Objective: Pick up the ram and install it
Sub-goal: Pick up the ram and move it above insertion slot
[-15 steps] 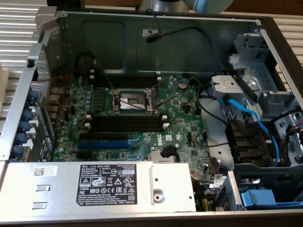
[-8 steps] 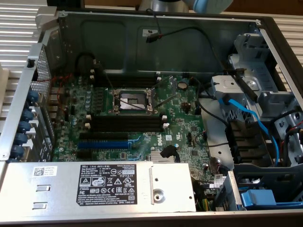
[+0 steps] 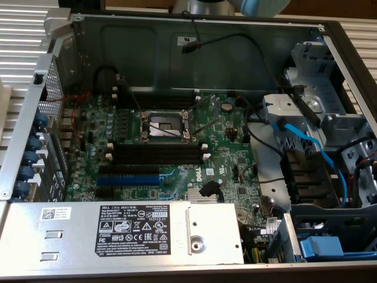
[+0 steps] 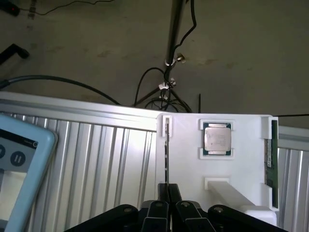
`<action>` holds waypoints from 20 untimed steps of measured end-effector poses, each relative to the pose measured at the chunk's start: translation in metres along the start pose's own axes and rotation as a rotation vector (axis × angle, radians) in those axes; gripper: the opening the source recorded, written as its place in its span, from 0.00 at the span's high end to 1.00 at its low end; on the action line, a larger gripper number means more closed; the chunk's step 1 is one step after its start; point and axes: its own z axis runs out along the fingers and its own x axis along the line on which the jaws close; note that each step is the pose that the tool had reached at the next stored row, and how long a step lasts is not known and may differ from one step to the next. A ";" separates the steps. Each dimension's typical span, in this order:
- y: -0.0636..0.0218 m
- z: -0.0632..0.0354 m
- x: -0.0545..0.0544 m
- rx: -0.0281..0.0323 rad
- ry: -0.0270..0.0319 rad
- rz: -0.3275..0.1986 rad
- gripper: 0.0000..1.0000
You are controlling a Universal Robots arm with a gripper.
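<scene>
"Is that black two-fingered claw [image 4: 169,189] clenched?"

"Yes. A flat white plastic holder [image 4: 188,159] lies just ahead of it. The thin dark ram [image 4: 166,147], edge-on above its slot, is pinched in the claw. Square silver chip [image 4: 217,139] nearby."

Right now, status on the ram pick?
Gripper shut on ram, edge-on above white holder. Already lifted. CPU and second stick sit apart on same holder. Black motherboard slots empty.
</scene>
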 end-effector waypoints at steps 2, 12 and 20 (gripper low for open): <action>0.0000 0.0000 0.000 -0.0001 0.0000 0.000 0.88; -0.0102 -0.0036 0.001 0.0083 -0.0015 0.000 0.88; -0.0204 -0.0100 0.003 0.0215 -0.0013 0.000 0.88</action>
